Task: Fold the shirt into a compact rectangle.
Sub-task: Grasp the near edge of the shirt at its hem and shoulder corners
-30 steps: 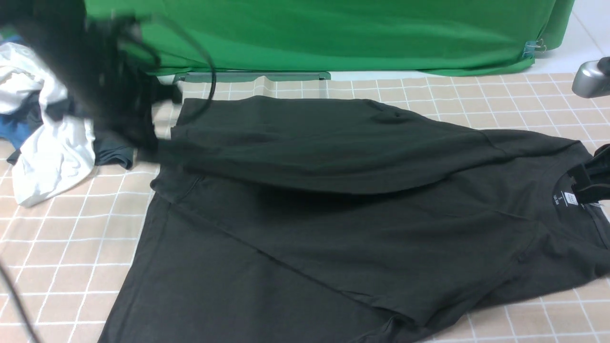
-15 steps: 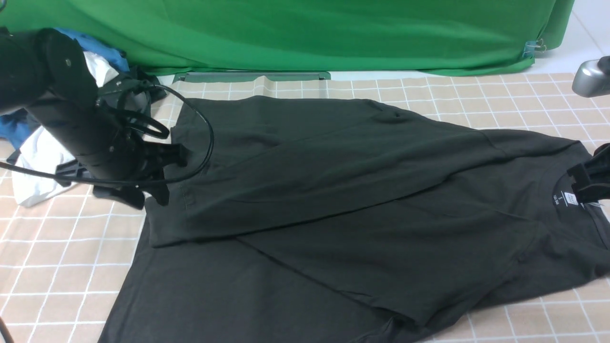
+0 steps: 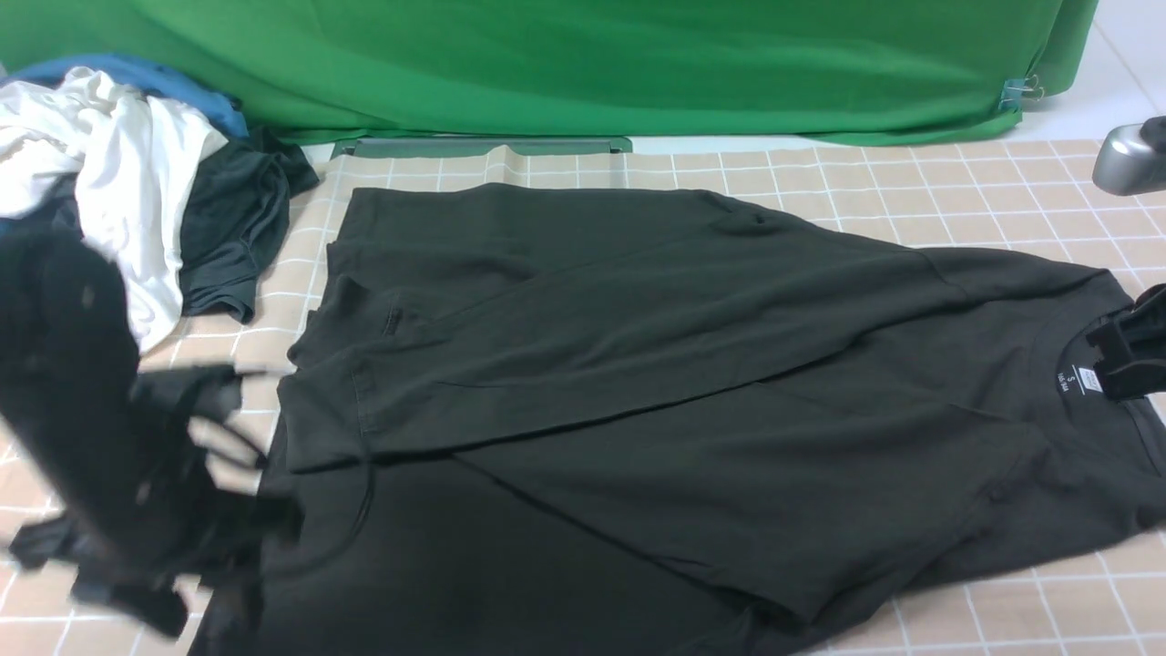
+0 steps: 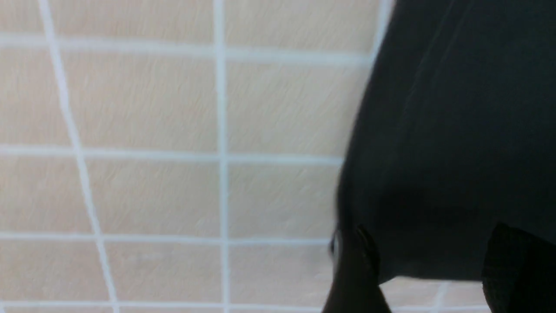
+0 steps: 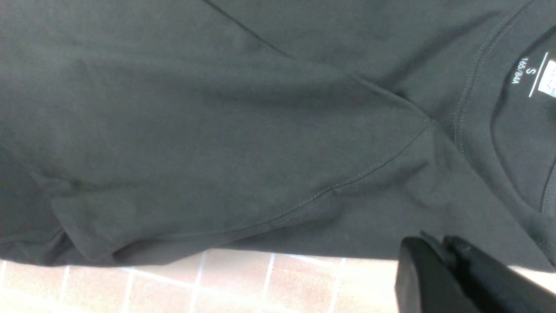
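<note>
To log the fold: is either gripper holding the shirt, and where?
Left gripper open, holding nothing; right gripper near the collar of the shirt, grip unclear.

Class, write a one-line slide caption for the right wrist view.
Black shirt, neck label showing, on checked tablecloth; right gripper closed at its edge.

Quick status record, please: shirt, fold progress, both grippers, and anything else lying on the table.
shirt: black shirt, spread on the checked tablecloth, neck toward the robot's right
fold progress: both sleeves laid across the body; not yet a rectangle
left gripper: left gripper open, over the shirt's left edge
right gripper: right gripper with fingers together, near the collar; grip on cloth unclear
clutter: white garment and dark grey garment piled far left, apart from the shirt
</note>
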You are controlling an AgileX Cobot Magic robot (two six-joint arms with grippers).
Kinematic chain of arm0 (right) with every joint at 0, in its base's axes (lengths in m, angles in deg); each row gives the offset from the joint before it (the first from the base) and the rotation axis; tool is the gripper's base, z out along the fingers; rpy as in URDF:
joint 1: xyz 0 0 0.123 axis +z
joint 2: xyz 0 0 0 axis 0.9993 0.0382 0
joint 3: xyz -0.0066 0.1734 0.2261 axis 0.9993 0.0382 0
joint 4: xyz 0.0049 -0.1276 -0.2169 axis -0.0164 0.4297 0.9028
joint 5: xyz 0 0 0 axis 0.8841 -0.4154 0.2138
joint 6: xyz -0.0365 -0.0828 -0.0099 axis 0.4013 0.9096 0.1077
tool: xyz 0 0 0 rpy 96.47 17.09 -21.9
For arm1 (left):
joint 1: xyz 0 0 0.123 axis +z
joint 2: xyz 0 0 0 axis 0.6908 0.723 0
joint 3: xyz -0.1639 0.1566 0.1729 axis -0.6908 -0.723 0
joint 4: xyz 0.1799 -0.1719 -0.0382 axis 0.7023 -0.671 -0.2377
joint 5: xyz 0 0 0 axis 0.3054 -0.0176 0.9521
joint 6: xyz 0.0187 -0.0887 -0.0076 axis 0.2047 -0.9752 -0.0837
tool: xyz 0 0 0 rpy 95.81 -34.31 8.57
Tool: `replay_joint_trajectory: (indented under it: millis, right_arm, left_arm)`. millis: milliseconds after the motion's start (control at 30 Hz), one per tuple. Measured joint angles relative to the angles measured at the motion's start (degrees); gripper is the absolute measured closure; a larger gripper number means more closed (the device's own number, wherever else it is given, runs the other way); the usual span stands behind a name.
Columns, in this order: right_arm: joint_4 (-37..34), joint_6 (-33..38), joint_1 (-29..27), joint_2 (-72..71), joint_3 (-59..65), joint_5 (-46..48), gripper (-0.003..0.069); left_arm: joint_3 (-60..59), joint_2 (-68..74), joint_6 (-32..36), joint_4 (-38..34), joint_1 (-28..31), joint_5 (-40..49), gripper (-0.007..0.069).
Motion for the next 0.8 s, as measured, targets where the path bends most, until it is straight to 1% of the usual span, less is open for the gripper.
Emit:
replay_joint_trajectory:
  millis: [133,167,233,333,400,433,533,567,600,633,667,700,800]
  right_arm:
    - [-0.6,0.0,0.0,0.0,0.0,0.1,0.0568]
    - [-1.0,0.0,0.0,0.0,0.0,0.0,0.0567]
    - [-1.2,0.0,0.0,0.0,0.0,0.0,0.0567]
    - [-1.3,0.0,0.0,0.0,0.0,0.1,0.0567]
    - [-1.4,0.2,0.0,0.0,0.0,1.0,0.0567]
    - [-1.5,0.9,0.0,0.0,0.0,1.9,0.0567]
    - [-1.5,2.5,0.0,0.0,0.0,4.6,0.0567]
    - [-1.6,2.8,0.0,0.0,0.0,5.8,0.0566]
    - [-1.6,2.9,0.0,0.0,0.0,6.6,0.0559]
    - [-1.6,2.9,0.0,0.0,0.0,7.3,0.0546]
    - [-1.6,2.9,0.0,0.0,0.0,7.3,0.0546]
    - [-1.6,2.9,0.0,0.0,0.1,7.9,0.0516]
    - [-1.4,2.9,0.8,0.0,1.5,7.7,0.0402]
  left_arm:
    - [-4.8,-1.3,-0.1,0.9,0.0,-4.0,0.0216]
    - [-6.3,-1.4,-0.1,0.5,0.0,-6.4,0.0187]
    - [-8.3,-1.5,-0.1,0.2,0.0,-10.5,0.0159]
    - [-9.2,-1.8,-0.1,-0.1,0.1,-12.1,0.0157]
    - [-9.5,-2.0,-0.1,-0.3,0.1,-12.3,0.0198]
    - [-9.6,-2.1,-0.1,-0.2,0.1,-12.4,0.0242]
    - [-9.6,-2.2,0.7,-1.3,0.1,-13.3,0.0421]
    - [-9.6,-2.2,1.5,-2.4,0.1,-13.6,0.0506]
    - [-9.6,-2.2,2.4,-3.3,0.1,-13.6,0.0551]
    - [-9.6,-2.2,3.0,-4.2,0.1,-13.5,0.0576]
    - [-9.6,-2.3,3.4,-4.3,0.1,-13.3,0.0579]
    - [-9.5,-2.5,4.0,-5.3,0.1,-12.6,0.0590]
    - [-9.0,-5.6,4.5,-5.4,0.1,-10.2,0.0590]
